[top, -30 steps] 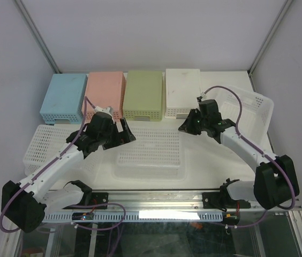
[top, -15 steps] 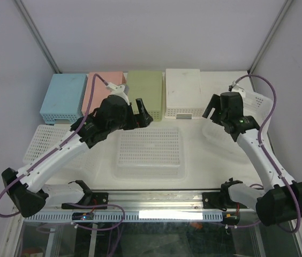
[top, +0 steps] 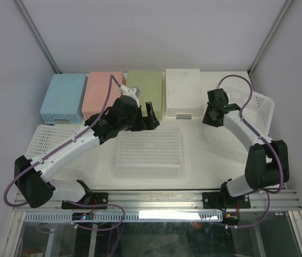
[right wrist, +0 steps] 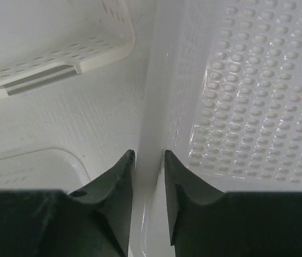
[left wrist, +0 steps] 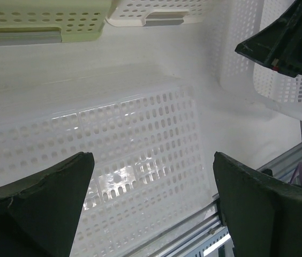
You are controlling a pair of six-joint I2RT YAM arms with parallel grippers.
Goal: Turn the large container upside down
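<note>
Right gripper (right wrist: pixel 149 155) narrow, looks pinched on the left wall of the large container (top: pixel 250 107), at the right side of the tabletop (top: pixel 199 163). Left gripper (left wrist: pixel 152 158) wide, holding nothing, over the centre perforated basket (top: pixel 150 150).

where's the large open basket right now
In the top view the large basket sits open side up on the right side, just right of the white box, with the right tool astride its left rim.
</note>
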